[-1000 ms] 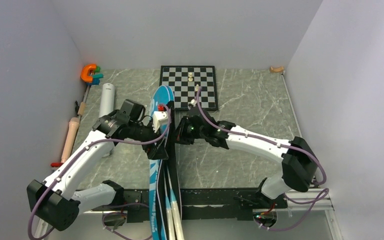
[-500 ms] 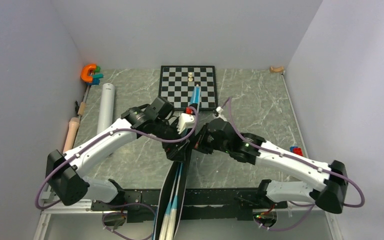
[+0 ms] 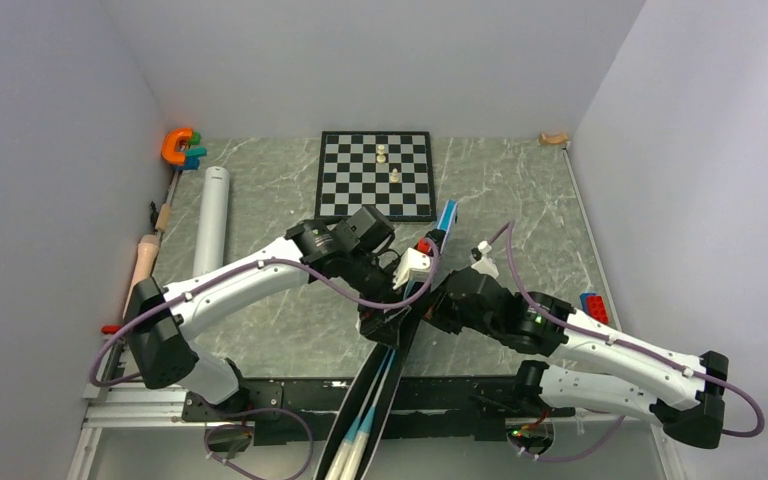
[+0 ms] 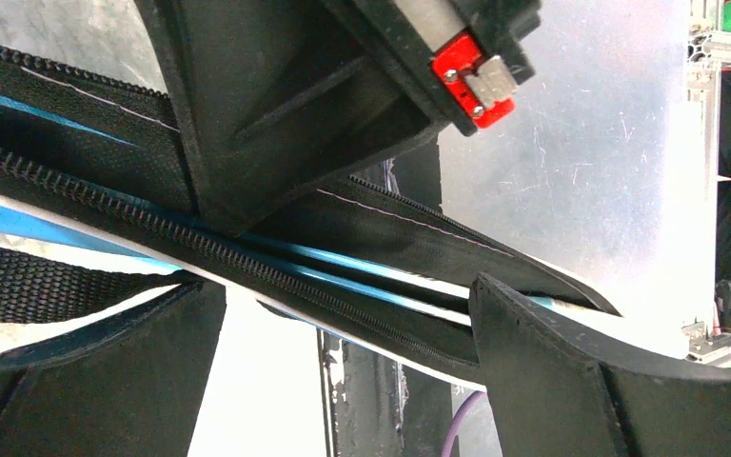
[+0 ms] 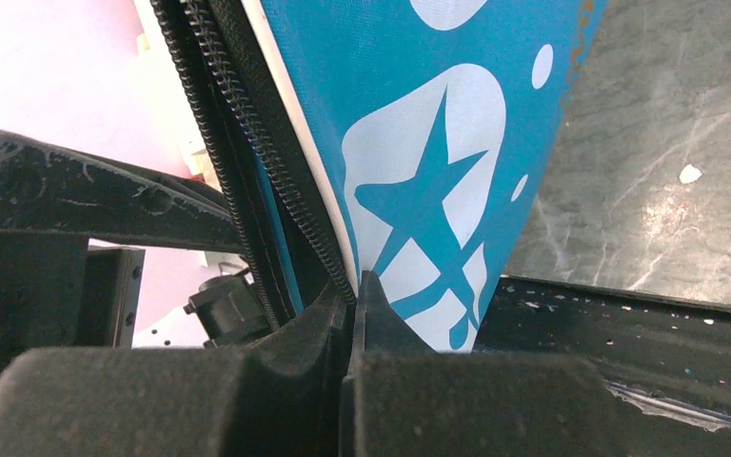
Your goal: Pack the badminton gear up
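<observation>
My right tool [image 5: 355, 286] is clenched on the edge of the blue bag [image 5: 438, 143]. The bag runs from the middle of the desk [image 3: 520, 200] toward 6 o'clock, with the rackets [image 3: 355, 448] poking out. My left tool [image 4: 343, 324] is wide open around the zipper [image 4: 200, 252]. I think I should hold tight with the right tool and close the left one softly on the zipper edge, not on the strap [image 4: 38, 276].

Both arms, as I am driving them: each is reaching forward and inward, wrists nearly meeting. The left gripper [image 4: 345, 286] is standing with jaws spread wide; the right gripper [image 5: 356, 281] is pinching the blue bag [image 5: 438, 143] edge.
</observation>
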Robot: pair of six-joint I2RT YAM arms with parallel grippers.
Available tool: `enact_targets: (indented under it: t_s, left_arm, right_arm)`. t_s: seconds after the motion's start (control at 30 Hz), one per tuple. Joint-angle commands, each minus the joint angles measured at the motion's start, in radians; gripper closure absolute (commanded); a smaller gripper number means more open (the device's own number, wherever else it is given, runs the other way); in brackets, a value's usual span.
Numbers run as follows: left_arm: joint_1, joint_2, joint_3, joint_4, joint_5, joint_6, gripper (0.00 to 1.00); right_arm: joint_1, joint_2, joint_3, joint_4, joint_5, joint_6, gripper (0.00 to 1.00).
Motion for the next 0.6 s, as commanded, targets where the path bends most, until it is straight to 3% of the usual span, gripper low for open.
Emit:
enact_targets:
  t_s: [0.0, 0.23, 0.4, 0.47, 0.57]
  left_arm:
    - [-0.022, 0.017, 0.006, 0.034, 0.071, 0.000, 0.00]
    - [-0.063, 0.007, 0.006, 0.007, 0.058, -0.046, 0.01]
    - [-0.061, -0.044, 0.017, -0.031, -0.172, -0.008, 0.01]
    - [-0.054, -0.014, 0.022, -0.033, -0.231, -0.079, 0.01]
    - [-0.046, 0.058, 0.069, -0.070, -0.170, -0.100, 0.00]
  right_arm:
    - [0.005, -0.024, 0.019, 0.000, 0.044, 0.053, 1.00]
    - [0.006, -0.059, 0.003, -0.017, 0.085, 0.055, 1.00]
    - [0.005, -0.077, -0.054, -0.029, 0.112, 0.047, 1.00]
    - [0.005, -0.084, -0.024, 0.025, 0.124, 0.047, 1.00]
    - [0.006, -0.078, -0.032, 0.023, 0.136, 0.039, 1.00]
